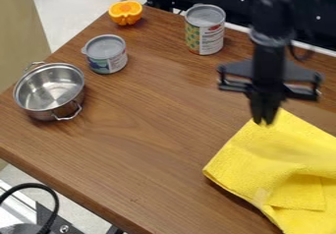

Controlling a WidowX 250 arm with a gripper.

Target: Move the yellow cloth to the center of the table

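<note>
- Far left: metal pot [47, 89] upright near the worktop [154, 115] edge, one loop handle toward upper left, the other toward lower right. Not in play.
- Next: short can [106, 54], upright, just beside the pot on its upper-right side.
- Next: orange half [125, 12], cut face showing, near the far corner.
- Middle of worktop: the target. It lies to the left of the cloth in the camera view, so the carry should run leftward and slightly up-view.
- Next: tall can [205, 29], upright, near the far edge. Well apart from the cloth; should only matter if the carry swings too far up-view.
- Right: hand [264, 122] hangs over the yellow cloth's [289, 164] upper-left edge, near its top corner. Fingers drawn together, no fabric visible between them; contact with the cloth I can't confirm.
- Lower right: yellow cloth, partly folded over itself, running out of view at the right. Key relation: nearly all of it lies down-view and to the right of the hand; only the margin by the top corner is near the tips. So a grab here, fingers parted first, takes an edge, and the bulk would trail behind on the way to center. Deeper bite = shift down-right first. Edge-only pinch risks slipping or dragging the cloth out long instead of centering it.
</note>
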